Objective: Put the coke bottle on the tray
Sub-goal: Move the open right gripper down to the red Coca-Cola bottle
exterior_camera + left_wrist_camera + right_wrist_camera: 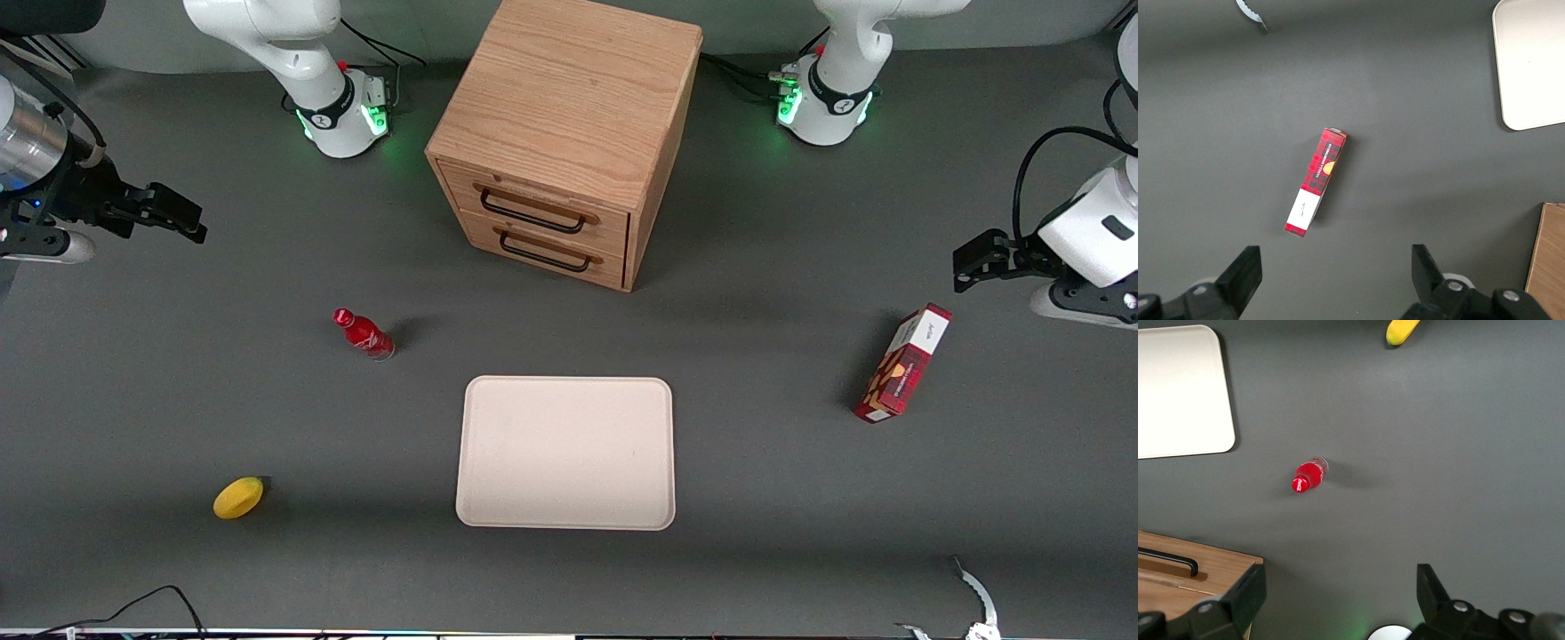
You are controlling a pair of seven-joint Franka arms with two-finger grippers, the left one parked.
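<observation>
The coke bottle [364, 333] stands upright on the dark grey tabletop [800, 498], well apart from the tool [169, 215], which hangs high toward the working arm's end with its two fingers spread wide and nothing between them. The cream-beige tray [565, 452] lies bare, nearer the front camera than the two-drawer wooden cabinet [560, 133], and the bottle sits off the tray's corner toward the working arm's end, with clear tabletop around it. The step in hand looks like the approach: the tool has yet to travel over and come down. To do it well, I would bring the tool directly above the red cap, line the fingers so they straddle the slim body below the neck, and descend straight, since a narrow upright bottle with a small clear base will probably tip at a glancing touch. Closing gently on the labelled middle should give the steadiest hold. Nothing crowds the path; the yellow lemon-like fruit [238, 497] lies nearer the front camera and the red plaid carton [903, 363] is toward the parked arm's end. White script marks the bottle's label but cannot be read; the carton carries small white lettering and an orange emblem, also illegible.
</observation>
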